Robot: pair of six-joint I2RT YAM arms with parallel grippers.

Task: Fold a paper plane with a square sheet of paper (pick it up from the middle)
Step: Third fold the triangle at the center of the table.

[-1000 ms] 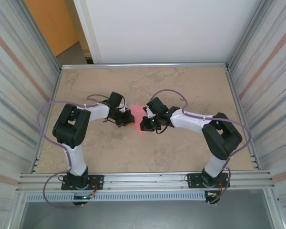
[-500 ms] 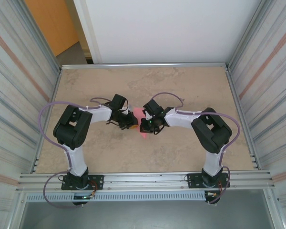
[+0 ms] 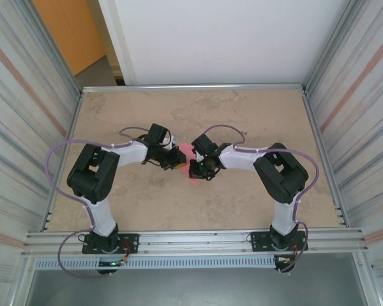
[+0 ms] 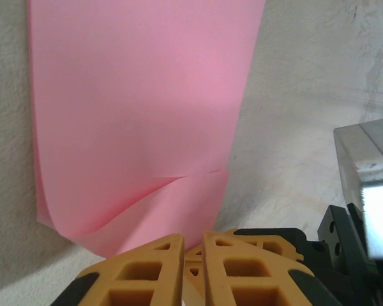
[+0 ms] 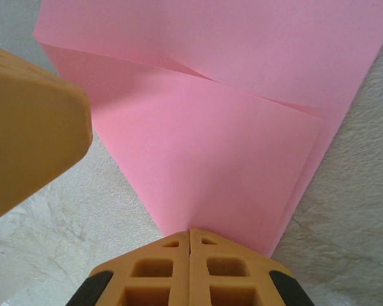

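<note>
The square sheet of paper (image 3: 189,152) lies mid-table, pink, with one flap folded over into a triangle (image 5: 210,146). No finished paper plane is in view. My left gripper (image 3: 177,162) sits at its left edge. In the left wrist view its jaws (image 4: 193,237) are all but shut with a thin slit between them, at the paper's (image 4: 140,108) curled near edge. My right gripper (image 3: 195,170) is shut, and its tips (image 5: 190,231) rest on the point of the folded flap. One of the left gripper's fingers (image 5: 32,127) shows beside the paper.
The tan tabletop (image 3: 242,115) is ringed by a metal rail (image 3: 191,87) and ribbed side walls. The right gripper's fingers (image 4: 268,241) and its shiny camera mount (image 4: 364,172) crowd close to the left gripper.
The two grippers have drawn closer over the paper. The right arm's elbow has swung left and folded in. Less pink shows between them.
</note>
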